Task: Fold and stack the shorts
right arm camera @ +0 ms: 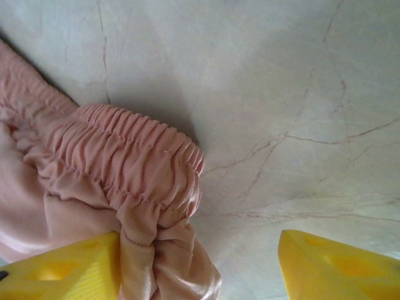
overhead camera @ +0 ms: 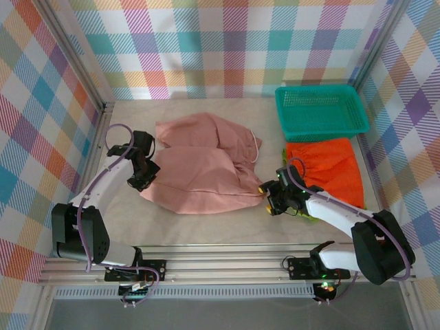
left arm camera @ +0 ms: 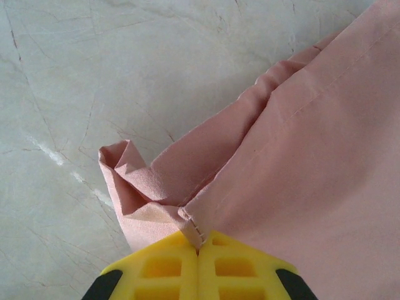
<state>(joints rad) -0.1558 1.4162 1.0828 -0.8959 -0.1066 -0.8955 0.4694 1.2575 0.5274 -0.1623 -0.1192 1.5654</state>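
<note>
- You have the pink shorts spread and rumpled on the table; every place below is given from them.
- The left gripper is at the pink shorts' left edge. In your left wrist view its yellow fingers are pressed together with a hem corner pinched between them, so it is clenched on the pink shorts.
- Beside that pinch the cloth bunches into a small raised fold.
- The right gripper is at the pink shorts' right edge, on the near side. Its jaws stand apart, gripping nothing.
- In your right wrist view the gathered waistband drapes against one finger. The other finger is clear of the cloth.
- The white drawstring loops out at the pink shorts' right edge.
- The orange shorts lie flat to the right of the pink shorts, apart from them.
- A sliver of the lime green shorts peeks from under the right arm, right of the pink shorts.
- The teal basket is right of the pink shorts and farther back.
</note>
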